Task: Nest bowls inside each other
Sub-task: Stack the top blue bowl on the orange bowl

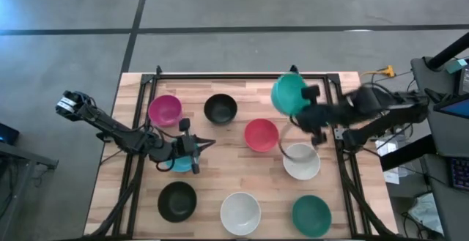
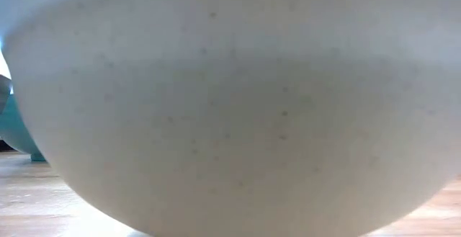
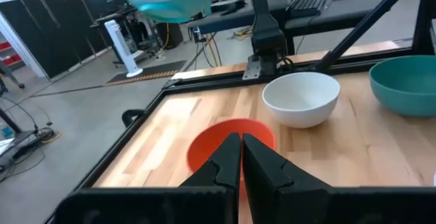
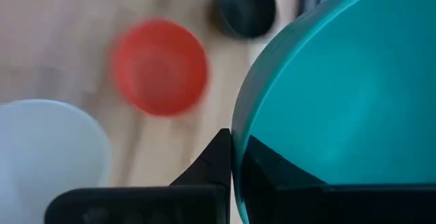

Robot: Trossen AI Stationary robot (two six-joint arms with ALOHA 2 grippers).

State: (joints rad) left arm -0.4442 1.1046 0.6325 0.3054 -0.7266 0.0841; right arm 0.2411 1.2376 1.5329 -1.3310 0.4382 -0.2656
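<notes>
Above the surface (image 1: 198, 135), near its far right edge, a teal bowl (image 1: 289, 93) is held lifted by the right gripper (image 1: 308, 103), clamped on its rim. The left gripper (image 1: 196, 146) is closed on nothing, over a light blue bowl (image 1: 178, 163). No bowl is seen nested; magenta, red, two black, two white and dark green bowls stand apart. No writing can be read.

Low view against white bowl (image 2: 230, 107); overhead above.
</notes>
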